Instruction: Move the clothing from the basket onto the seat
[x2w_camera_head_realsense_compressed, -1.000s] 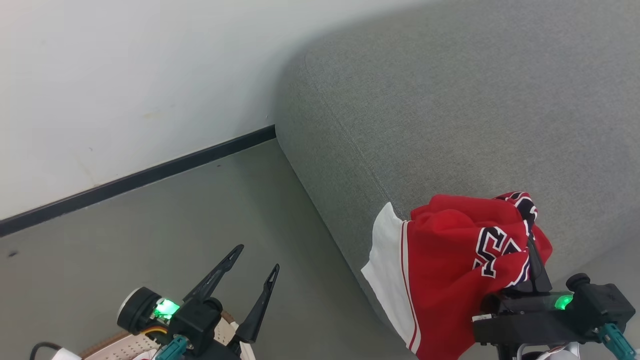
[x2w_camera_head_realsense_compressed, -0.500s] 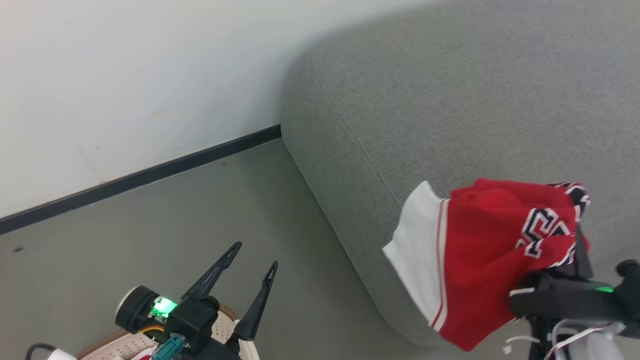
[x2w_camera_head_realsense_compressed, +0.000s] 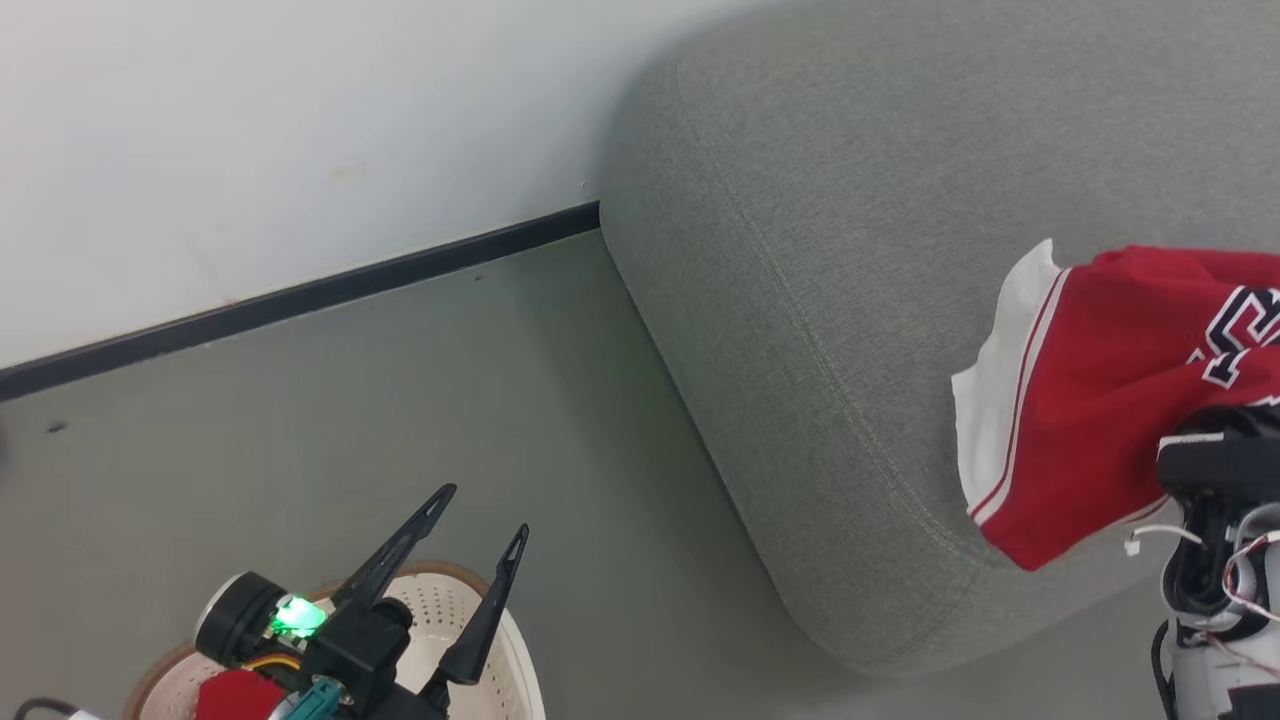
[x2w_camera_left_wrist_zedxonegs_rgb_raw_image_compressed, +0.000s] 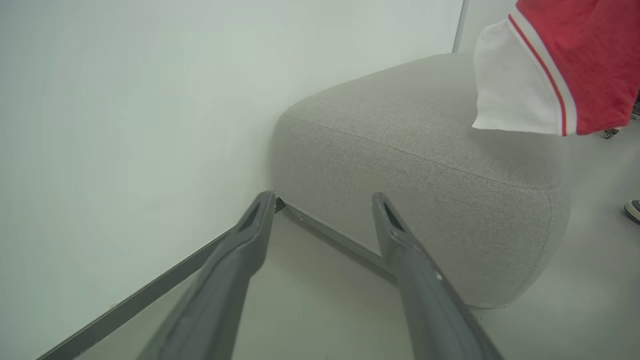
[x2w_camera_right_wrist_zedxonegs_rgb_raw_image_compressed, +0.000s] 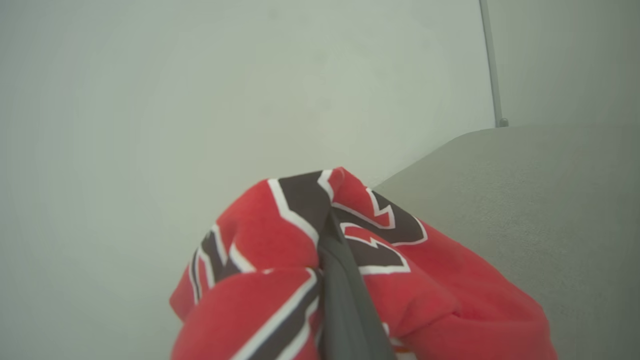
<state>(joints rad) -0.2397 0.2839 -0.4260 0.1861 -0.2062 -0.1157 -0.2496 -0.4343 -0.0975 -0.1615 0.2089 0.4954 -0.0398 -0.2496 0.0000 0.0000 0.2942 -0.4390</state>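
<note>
At my left, the left jaws stand wide open and empty, their two dark fingers (x2w_camera_head_realsense_compressed: 395, 545) spread above the basket (x2w_camera_head_realsense_compressed: 425, 610), which sits on the floor (x2w_camera_head_realsense_compressed: 400, 400) at the lower left of the head view. A bit of red clothing (x2w_camera_head_realsense_compressed: 235, 693) shows inside it beside my wrist, so I judge the basket is not emptied yet. In the left wrist view nothing lies between those fingers (x2w_camera_left_wrist_zedxonegs_rgb_raw_image_compressed: 230, 280), and they point toward the foot of the wall (x2w_camera_head_realsense_compressed: 250, 130) and the near corner of the seat.

Further right, the seat (x2w_camera_head_realsense_compressed: 850, 250) lies with its rounded corner against the wall. The part of its grey top that I can see is bare.

At the far right, my right jaws are shut on a red garment (x2w_camera_head_realsense_compressed: 1090, 400). The right wrist view shows its lettered fabric (x2w_camera_right_wrist_zedxonegs_rgb_raw_image_compressed: 450, 310) bunched on both sides of my closed fingers (x2w_camera_right_wrist_zedxonegs_rgb_raw_image_compressed: 345, 300). It hangs over the seat's near edge. In the left wrist view its white-trimmed hem (x2w_camera_left_wrist_zedxonegs_rgb_raw_image_compressed: 515, 85) seems to dangle clear of the cushion, not resting on it.

So I take this as the carrying step: one piece lifted, over the seat's border, not yet set down. Next I need to bring the right arm further in over the cushion, since a release here could let the hanging part slide off the rounded edge. Then I lower until the cloth settles and part the right jaws. After that the left jaws, already open, are well placed to go down for the piece in the basket.
</note>
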